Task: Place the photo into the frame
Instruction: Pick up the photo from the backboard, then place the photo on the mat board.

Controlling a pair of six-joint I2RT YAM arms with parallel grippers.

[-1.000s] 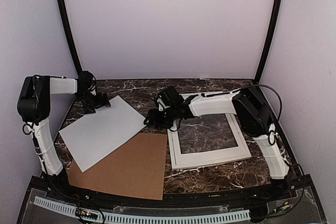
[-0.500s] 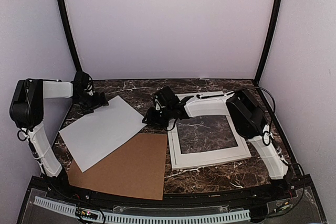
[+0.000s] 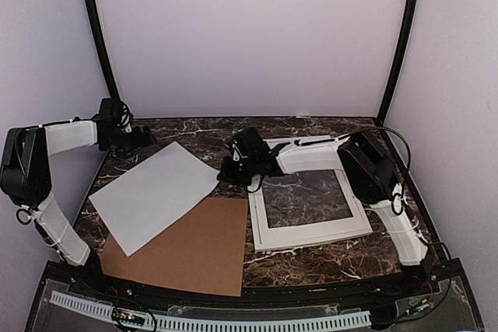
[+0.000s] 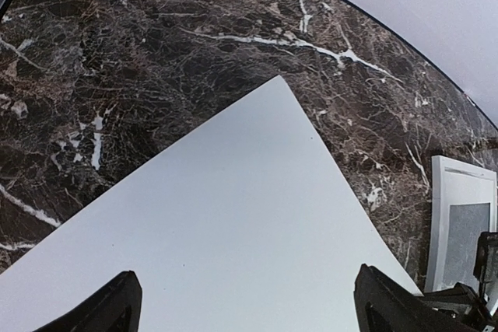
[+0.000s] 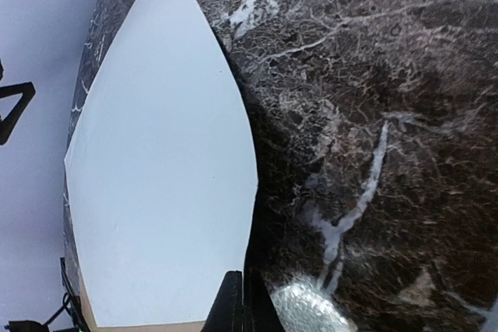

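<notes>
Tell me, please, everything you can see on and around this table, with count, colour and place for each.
photo: one, only a plain pale side showing, left-centre of the table, lying flat and angled.
cardboard sheet: one, brown, near-left, its far-left part under the photo.
frame: one, white with a see-through centre, right side, flat.
table: one, dark marble with white veins.
arms: two, white and black, left arm and right arm.
left gripper: one, black, open, above the photo's far corner.
right gripper: one, black, shut, by the photo's right corner.
</notes>
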